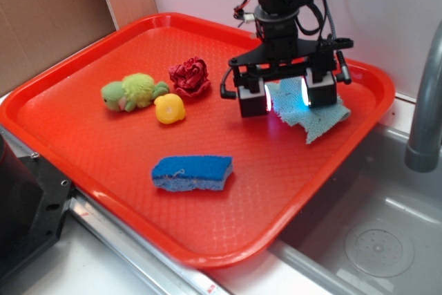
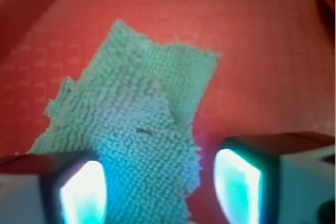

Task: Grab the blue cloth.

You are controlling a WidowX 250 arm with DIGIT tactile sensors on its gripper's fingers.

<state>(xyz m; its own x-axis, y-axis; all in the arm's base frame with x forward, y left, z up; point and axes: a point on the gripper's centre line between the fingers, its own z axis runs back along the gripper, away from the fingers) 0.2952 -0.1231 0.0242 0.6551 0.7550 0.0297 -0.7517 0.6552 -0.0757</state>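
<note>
Wall (image 1: 387,5): plain white, behind the tray.
Board (image 1: 41,18): brown cardboard, upper left.
Sink (image 1: 366,233): grey metal basin, lower right.
Tap (image 1: 425,101): grey, right edge.

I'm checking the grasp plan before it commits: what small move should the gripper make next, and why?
Probably a short straight descent, then close. The gripper is open above the blue cloth, and in the wrist view the cloth lies flat on the red tray between the two fingers, so lowering should bring the pads around it.
</note>
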